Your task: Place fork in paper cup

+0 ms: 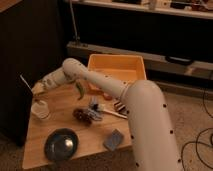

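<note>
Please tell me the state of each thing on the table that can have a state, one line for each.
fork: held in the claw, tilted, above the paper cup, not yet inside.
claw: at the table's left edge, over the cup, shut on the fork.
paper cup: upright on the table, mouth open.
orange bin: upright, open top.
dark bowl: right side up, near the front edge.

A wooden surface (35,150) holds a round dark blue plate (61,143) near its front edge and a small grey-blue sponge (114,139) to the right of it. An orange bin (117,70) sits at the back. The hand (37,89) hovers above the surface's left edge.
</note>
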`<state>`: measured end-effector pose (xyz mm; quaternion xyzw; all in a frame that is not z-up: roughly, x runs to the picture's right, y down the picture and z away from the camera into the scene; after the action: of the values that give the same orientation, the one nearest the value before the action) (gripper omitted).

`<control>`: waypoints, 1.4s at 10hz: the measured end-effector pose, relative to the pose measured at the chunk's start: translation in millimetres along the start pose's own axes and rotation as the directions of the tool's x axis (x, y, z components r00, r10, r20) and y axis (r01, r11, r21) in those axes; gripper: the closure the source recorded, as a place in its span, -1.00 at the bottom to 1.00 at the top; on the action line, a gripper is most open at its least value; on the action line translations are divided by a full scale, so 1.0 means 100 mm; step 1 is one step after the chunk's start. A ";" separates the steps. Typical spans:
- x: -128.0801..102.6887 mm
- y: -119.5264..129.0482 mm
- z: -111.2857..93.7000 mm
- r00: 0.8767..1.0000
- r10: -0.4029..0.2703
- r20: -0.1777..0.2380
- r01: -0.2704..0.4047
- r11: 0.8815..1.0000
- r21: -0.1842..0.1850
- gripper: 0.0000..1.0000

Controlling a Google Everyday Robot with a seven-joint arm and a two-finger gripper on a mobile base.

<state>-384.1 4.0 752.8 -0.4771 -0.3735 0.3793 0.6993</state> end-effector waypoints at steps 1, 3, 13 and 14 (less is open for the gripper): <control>-0.01 0.04 0.07 1.000 -0.011 0.002 0.011 1.000 -0.002 0.60; 0.03 0.02 0.11 1.000 -0.024 0.013 0.024 1.000 0.006 0.60; 0.22 -0.30 0.09 0.994 -0.089 0.064 0.085 0.995 0.055 0.60; 0.21 -0.33 0.06 0.993 -0.098 0.070 0.094 0.994 0.057 0.51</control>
<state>-374.9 16.5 789.2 -0.4257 -0.4109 0.3720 0.7152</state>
